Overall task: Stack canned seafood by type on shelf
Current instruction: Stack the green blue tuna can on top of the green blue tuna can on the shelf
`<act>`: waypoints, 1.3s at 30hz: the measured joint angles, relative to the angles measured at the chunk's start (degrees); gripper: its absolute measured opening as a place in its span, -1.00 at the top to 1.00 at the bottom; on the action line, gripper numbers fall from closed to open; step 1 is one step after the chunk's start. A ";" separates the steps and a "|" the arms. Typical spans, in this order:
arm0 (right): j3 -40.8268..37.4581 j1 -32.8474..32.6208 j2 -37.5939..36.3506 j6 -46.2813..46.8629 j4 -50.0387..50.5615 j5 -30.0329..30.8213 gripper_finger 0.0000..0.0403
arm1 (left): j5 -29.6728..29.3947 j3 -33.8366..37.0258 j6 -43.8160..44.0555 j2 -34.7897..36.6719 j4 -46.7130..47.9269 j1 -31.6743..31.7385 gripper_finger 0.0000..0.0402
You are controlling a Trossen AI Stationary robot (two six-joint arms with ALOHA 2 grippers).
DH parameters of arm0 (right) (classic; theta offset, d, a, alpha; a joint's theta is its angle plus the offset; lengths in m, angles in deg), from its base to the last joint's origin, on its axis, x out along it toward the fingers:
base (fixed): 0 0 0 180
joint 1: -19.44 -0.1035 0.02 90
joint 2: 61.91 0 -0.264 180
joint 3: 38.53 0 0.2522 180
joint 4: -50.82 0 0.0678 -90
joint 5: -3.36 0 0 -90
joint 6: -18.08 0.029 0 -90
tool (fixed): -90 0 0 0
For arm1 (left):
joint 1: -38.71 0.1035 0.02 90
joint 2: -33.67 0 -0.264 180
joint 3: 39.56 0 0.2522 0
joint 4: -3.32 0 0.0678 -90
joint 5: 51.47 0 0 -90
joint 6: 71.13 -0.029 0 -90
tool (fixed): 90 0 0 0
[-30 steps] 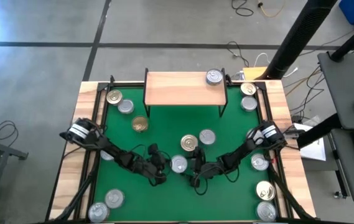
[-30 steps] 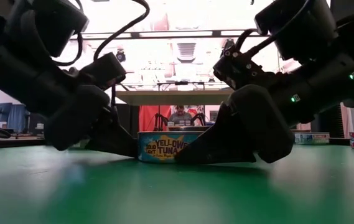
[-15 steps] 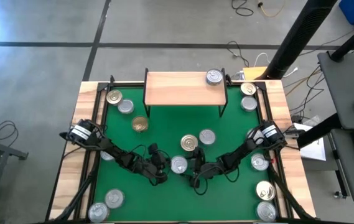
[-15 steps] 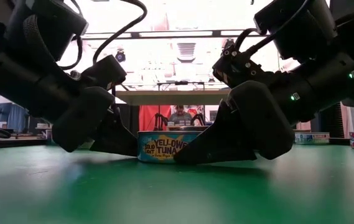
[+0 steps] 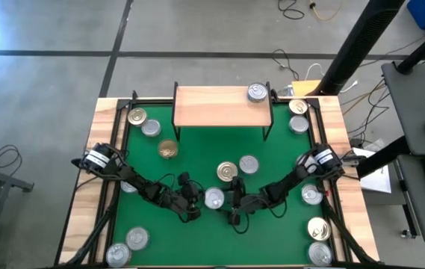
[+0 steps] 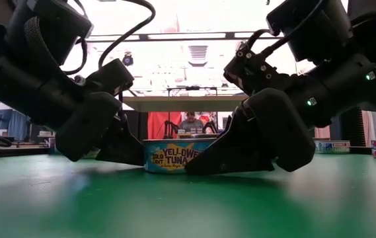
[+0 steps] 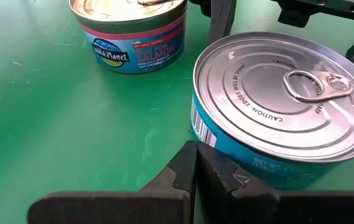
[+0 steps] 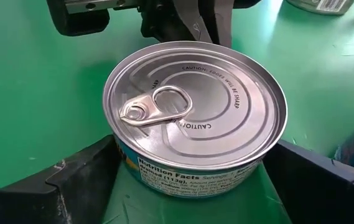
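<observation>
Tuna can (image 5: 213, 197) sits flat on the green mat (image 5: 197, 157) at table centre, silver pull-tab lid up, blue-and-yellow label facing the low camera; it lies well short of the shelf (image 5: 222, 105), which stands at the far edge with one silver can (image 5: 256, 93) on its right end.

Right gripper (image 5: 232, 203) is at the tuna can from the right-near side; in its wrist view the can fills the gap between the two spread fingers (image 8: 58, 186) - jaws wide, one finger each side of the can wall, not visibly squeezing yet; can looks centred in the jaw line, so the grasp likely needs only a close.

Left gripper (image 5: 193, 207) is just beside the same can on its left; fingers pressed together, tips right at the can's side wall in its wrist view - nothing held; looks like a brace or a nudge, my guess.

A can is round, so there is no long axis to align; the shelf lies straight ahead and up from here.

Other cans nearby: gold-top can (image 5: 227, 171) and another silver one (image 5: 249, 164) just beyond the tuna; salmon can (image 7: 130, 31) close by in the left wrist view; more cans scattered at the mat edges.
</observation>
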 joint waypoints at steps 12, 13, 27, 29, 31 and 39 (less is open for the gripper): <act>4.28 2.52 0.11 -0.66 4.02 -6.28 -0.98 | -1.31 0.00 -0.15 -0.07 -1.11 -0.02 1.00; 4.57 2.55 0.11 -0.88 4.20 -6.33 -0.98 | -1.46 -0.02 -0.31 -0.09 -1.54 -0.02 1.00; 8.43 2.95 -1.23 -5.13 11.22 -8.93 -0.77 | -7.24 1.23 -6.64 2.03 -3.77 0.09 0.89; 9.37 3.02 -3.49 -4.98 16.96 -10.04 -0.77 | -7.34 1.38 -7.54 4.55 -0.92 -0.03 0.82; 10.15 2.90 -6.00 -4.93 23.43 -10.31 -0.77 | -7.40 1.40 -7.72 7.93 4.33 -0.18 0.74; 10.26 2.99 -21.37 -3.70 46.23 -11.38 -0.77 | -6.89 1.62 -7.70 22.82 24.92 -2.01 0.52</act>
